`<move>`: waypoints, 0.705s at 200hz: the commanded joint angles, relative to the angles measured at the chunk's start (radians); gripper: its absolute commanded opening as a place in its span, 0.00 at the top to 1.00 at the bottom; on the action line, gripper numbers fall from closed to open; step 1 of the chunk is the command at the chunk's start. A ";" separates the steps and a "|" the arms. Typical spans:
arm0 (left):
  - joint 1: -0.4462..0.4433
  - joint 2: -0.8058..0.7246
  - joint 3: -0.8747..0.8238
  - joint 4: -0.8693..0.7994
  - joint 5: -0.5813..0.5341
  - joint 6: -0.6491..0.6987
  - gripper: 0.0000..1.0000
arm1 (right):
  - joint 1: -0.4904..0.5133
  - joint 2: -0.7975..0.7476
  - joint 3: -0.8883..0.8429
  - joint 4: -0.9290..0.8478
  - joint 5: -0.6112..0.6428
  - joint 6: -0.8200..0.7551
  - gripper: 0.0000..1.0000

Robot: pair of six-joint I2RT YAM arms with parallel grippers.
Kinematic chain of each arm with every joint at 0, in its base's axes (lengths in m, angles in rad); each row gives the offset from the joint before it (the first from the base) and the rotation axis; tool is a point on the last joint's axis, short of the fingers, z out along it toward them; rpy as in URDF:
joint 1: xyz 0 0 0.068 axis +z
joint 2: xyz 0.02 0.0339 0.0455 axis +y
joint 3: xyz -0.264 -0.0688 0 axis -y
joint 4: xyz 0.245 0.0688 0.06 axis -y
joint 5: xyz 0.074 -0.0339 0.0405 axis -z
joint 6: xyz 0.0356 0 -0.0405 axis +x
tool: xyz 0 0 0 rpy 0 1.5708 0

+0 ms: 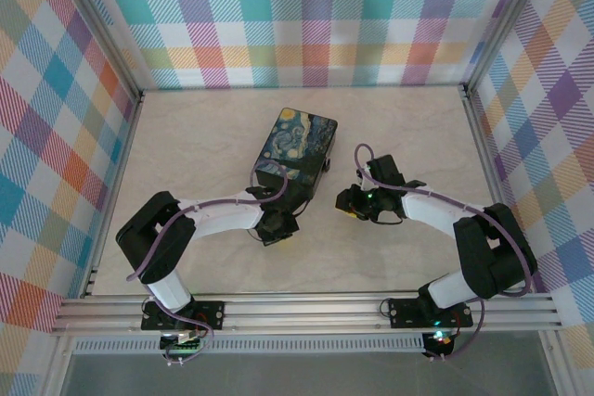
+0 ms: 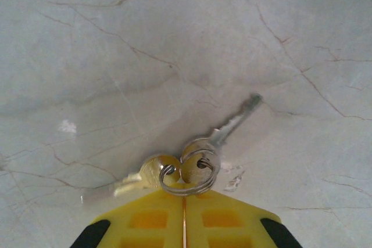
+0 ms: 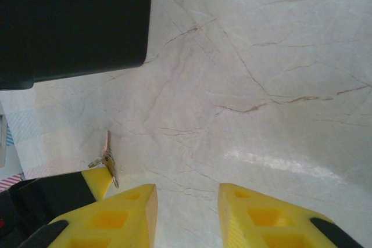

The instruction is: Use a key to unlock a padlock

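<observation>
the key (image 2: pixel 233 121) is pinched at its ring (image 2: pixel 200 172) by the tightly closed left fingers (image 2: pixel 151 219), near the table (image 2: pixel 174 33). the right fingers (image 3: pixel 128 216) are spread apart; nothing is held.

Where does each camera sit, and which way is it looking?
Top external: high above and behind the arms, looking down on the table and the Starry Night box; both arms show whole.
Left wrist: on the left arm's wrist, looking down at the table; the left gripper shows, shut on the key.
Right wrist: on the right arm's wrist, looking down at the table beside the box's black side; the right gripper shows, open.
Shared: the right wrist view also catches the key in the left gripper's tip.
</observation>
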 commanded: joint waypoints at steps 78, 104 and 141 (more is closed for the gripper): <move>0.011 -0.011 0.115 -0.162 -0.047 0.155 1.00 | -0.004 0.007 0.008 0.023 -0.049 -0.024 0.67; 0.009 -0.010 0.085 -0.130 -0.020 0.134 0.88 | -0.004 0.014 0.008 0.028 -0.051 -0.028 0.67; -0.012 0.040 0.070 -0.071 -0.007 0.085 0.83 | -0.004 0.018 0.005 0.036 -0.055 -0.025 0.67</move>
